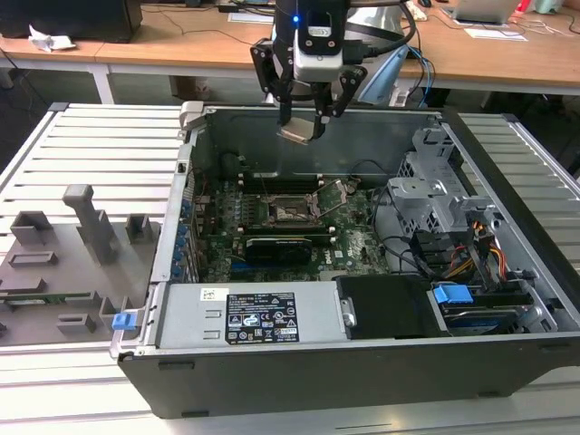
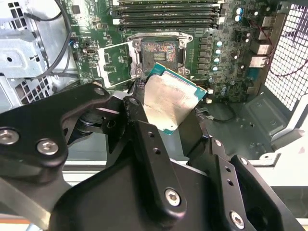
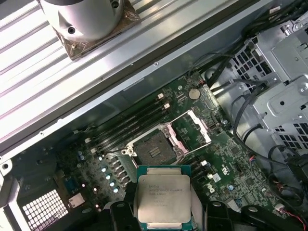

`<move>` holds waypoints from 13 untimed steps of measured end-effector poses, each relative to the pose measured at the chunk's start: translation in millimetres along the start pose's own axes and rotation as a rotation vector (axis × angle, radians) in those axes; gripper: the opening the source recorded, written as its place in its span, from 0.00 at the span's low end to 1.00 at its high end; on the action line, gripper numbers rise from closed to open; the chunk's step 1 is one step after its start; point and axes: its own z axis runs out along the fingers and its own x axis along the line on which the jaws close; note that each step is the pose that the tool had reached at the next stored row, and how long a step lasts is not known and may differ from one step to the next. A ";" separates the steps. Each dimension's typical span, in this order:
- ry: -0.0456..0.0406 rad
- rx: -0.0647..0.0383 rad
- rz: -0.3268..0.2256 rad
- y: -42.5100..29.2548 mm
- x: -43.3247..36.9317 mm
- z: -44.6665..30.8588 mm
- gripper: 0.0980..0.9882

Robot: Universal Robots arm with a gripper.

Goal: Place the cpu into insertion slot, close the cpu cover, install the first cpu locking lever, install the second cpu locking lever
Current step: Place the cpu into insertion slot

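Tool [image 1: 304,125] clenched on cpu [image 1: 302,133], pinching it high over the open case [image 1: 236,136], well apart from the board [image 1: 358,243]. Slot [image 1: 292,212] lies below the cpu, down inside the case. Slot [image 3: 151,150] looks empty in the first wrist view, contacts bare. Cover [image 3: 196,129] is swung open and lies just beside the slot, so nothing sits over it. Key relation: slot is below and ahead of the held cpu [image 3: 163,202], and the cpu's edges look turned against the slot's edges, not square to them. Cpu's metal top shows in both wrist views. By my read only the placing is not done yet
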 end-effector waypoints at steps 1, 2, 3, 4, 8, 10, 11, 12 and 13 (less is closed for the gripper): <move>-0.0003 0.000 0.006 0.0 0.0 0.0 0.48; -0.0009 0.000 0.015 0.0 0.0 0.0 0.48; -0.0012 0.000 0.020 0.0 0.0 0.0 0.48; -0.0014 0.000 0.025 0.0 0.0 0.0 0.48; -0.0023 0.000 0.041 0.0 0.0 0.0 0.48; -0.0029 0.000 0.049 0.0 0.0 0.0 0.48; -0.0031 0.000 0.051 0.0 0.0 0.0 0.48; -0.0036 0.000 0.056 -0.1 0.1 0.1 0.48; -0.0042 0.000 0.063 -0.2 0.3 0.1 0.48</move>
